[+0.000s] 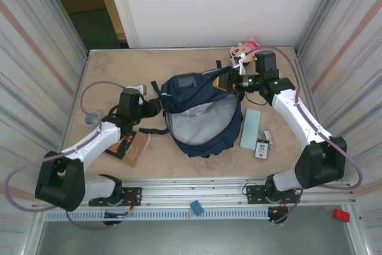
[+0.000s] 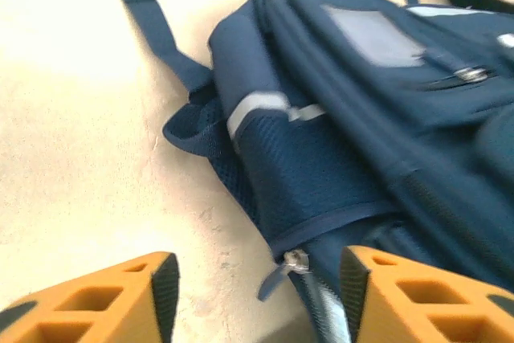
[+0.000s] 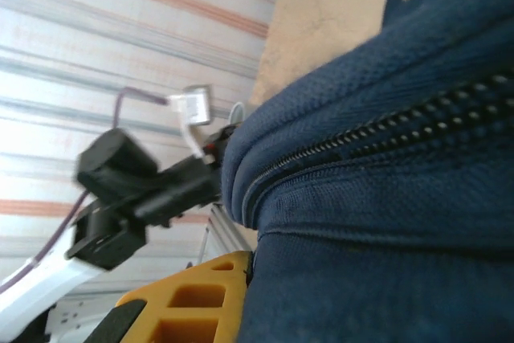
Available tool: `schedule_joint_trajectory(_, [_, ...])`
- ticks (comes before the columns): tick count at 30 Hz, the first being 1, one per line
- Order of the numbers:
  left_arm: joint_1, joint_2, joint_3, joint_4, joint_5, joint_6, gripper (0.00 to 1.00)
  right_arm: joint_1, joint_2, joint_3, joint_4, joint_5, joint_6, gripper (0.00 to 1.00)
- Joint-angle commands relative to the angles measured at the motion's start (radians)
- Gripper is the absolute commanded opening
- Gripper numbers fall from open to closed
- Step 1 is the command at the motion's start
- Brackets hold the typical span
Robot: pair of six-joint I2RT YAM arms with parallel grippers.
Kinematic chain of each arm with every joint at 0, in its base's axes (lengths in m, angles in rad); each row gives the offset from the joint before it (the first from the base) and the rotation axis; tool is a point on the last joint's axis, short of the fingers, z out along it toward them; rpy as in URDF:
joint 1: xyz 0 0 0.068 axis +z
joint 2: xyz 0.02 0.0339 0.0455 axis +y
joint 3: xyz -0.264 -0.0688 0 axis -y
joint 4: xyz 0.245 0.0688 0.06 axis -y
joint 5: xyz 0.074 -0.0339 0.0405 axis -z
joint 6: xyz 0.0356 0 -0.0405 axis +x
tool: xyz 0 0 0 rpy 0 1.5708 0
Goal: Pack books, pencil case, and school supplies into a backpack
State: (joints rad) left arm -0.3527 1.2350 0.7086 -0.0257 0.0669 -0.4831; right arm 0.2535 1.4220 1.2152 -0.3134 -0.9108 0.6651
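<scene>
- Print: the school supplies (image 1: 262,147), a small white pack, carry black print that is too small to read. A pale blank patch (image 2: 373,34) sits on the top pocket of the backpack (image 1: 200,111).
- Backpack: navy fabric, lying in the middle of the table (image 1: 119,70), with its main compartment unzipped and the grey lining (image 1: 206,120) exposed.
- Left gripper (image 2: 257,279): at the backpack's left side, with its orange fingers (image 2: 152,287) spread wide and nothing between them. A zipper pull (image 2: 295,261) lies just ahead of the gap, beside a mesh side pocket (image 2: 305,174).
- Right gripper (image 1: 231,82): at the backpack's upper right edge. In the right wrist view one orange finger (image 3: 201,295) lies against the fabric below a zipper line (image 3: 377,130). The other finger is hidden, so its grip cannot be told.
- Pencil case (image 1: 250,128): pale teal, lying just right of the backpack and parallel to its side. The school supplies lie beside the case's near end.
- Book (image 1: 128,144): tan-brown, lying left of the backpack and partly covered by the left arm.
- Surroundings: a grey cup (image 1: 91,117) stands well left of the backpack. The left gripper's white camera mount sits near its upper left. A pink doll (image 1: 245,49) lies beyond its upper right, behind the right gripper.
</scene>
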Motion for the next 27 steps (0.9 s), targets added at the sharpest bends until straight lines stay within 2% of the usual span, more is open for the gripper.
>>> schedule_joint_trajectory(1, [0.003,-0.102,0.036,-0.064,-0.011,-0.059,0.61,0.002,0.012,-0.062,0.263,0.106,0.077,0.00])
schedule_joint_trajectory(4, [0.003,-0.130,0.046,-0.087,0.031,-0.081,0.61,0.023,0.053,-0.101,0.278,0.143,0.095,0.05])
schedule_joint_trajectory(6, [0.001,-0.129,0.047,-0.076,0.073,-0.104,0.60,0.047,0.063,-0.140,0.270,0.176,0.122,0.13])
schedule_joint_trajectory(8, [-0.001,-0.119,0.040,-0.060,0.104,-0.132,0.60,0.067,0.060,-0.178,0.225,0.228,0.146,0.28])
schedule_joint_trajectory(11, [-0.002,-0.108,0.032,-0.080,0.081,-0.149,0.60,0.092,0.056,-0.189,0.068,0.293,0.140,0.51])
schedule_joint_trajectory(14, [-0.003,-0.109,0.021,-0.113,0.043,-0.176,0.60,0.126,0.042,-0.188,-0.096,0.404,0.108,0.64])
schedule_joint_trajectory(17, [-0.003,-0.116,0.007,-0.124,0.041,-0.191,0.61,0.143,0.027,-0.197,-0.201,0.480,0.107,0.70])
schedule_joint_trajectory(20, [0.000,-0.140,0.009,-0.179,-0.016,-0.198,0.63,0.168,-0.008,-0.200,-0.266,0.527,0.117,0.78])
schedule_joint_trajectory(23, [0.017,-0.178,-0.007,-0.214,-0.057,-0.242,0.62,0.197,-0.039,-0.194,-0.346,0.609,0.112,0.81])
schedule_joint_trajectory(27, [0.054,-0.183,0.022,-0.358,-0.093,-0.328,0.62,0.200,-0.048,-0.197,-0.454,0.716,0.095,0.82])
